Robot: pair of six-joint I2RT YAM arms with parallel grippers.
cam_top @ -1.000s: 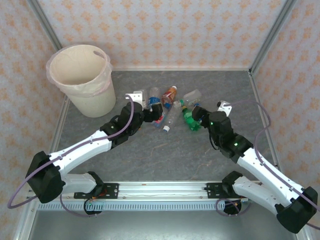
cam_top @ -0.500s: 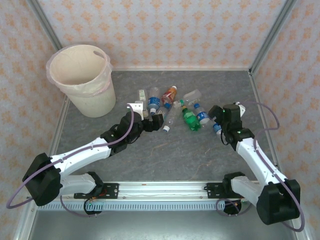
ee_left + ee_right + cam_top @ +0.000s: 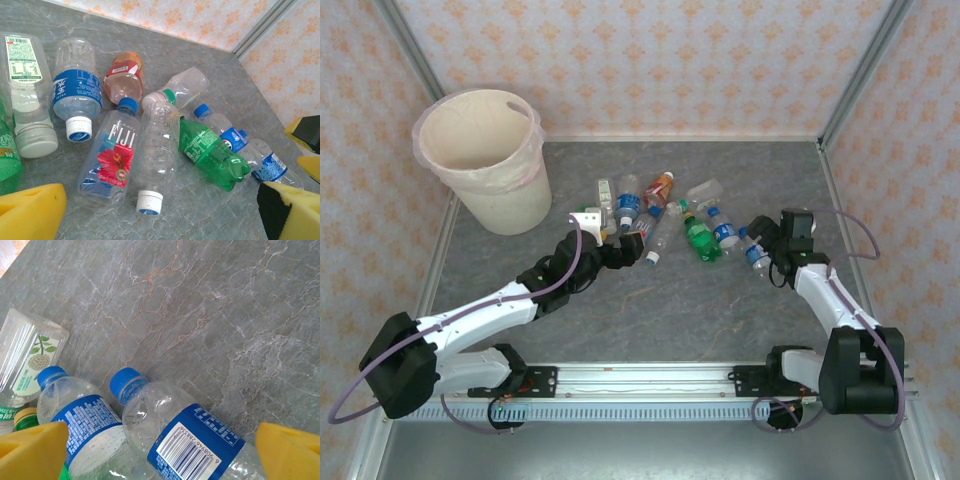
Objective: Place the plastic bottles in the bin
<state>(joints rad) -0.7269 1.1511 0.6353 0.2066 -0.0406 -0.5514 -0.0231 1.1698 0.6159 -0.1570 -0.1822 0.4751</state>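
Note:
Several plastic bottles [image 3: 665, 212] lie in a loose pile mid-table. The bin [image 3: 508, 205], cream with a pink liner, stands at the back left. My left gripper [image 3: 632, 247] is open at the pile's near edge. In its wrist view the left gripper [image 3: 160, 222] is empty, and a clear white-capped bottle [image 3: 156, 150] lies just ahead between a Fiji bottle [image 3: 111, 160] and a green bottle [image 3: 212, 154]. My right gripper [image 3: 765, 242] is open over the rightmost bottle [image 3: 754, 252]. In the right wrist view the right gripper [image 3: 160, 455] straddles that blue-capped, blue-labelled bottle [image 3: 195, 445], pads apart from it.
A second blue-capped bottle [image 3: 82, 420] lies right beside the straddled one. An orange bottle [image 3: 125, 77] and a blue-labelled one [image 3: 76, 87] lie farther back. The grey table [image 3: 680, 310] is bounded by patterned walls and metal posts [image 3: 865, 75].
The right arm swung out to the right and brought its gripper down over the rightmost bottle. The left gripper drew back from above the pile to its near edge.

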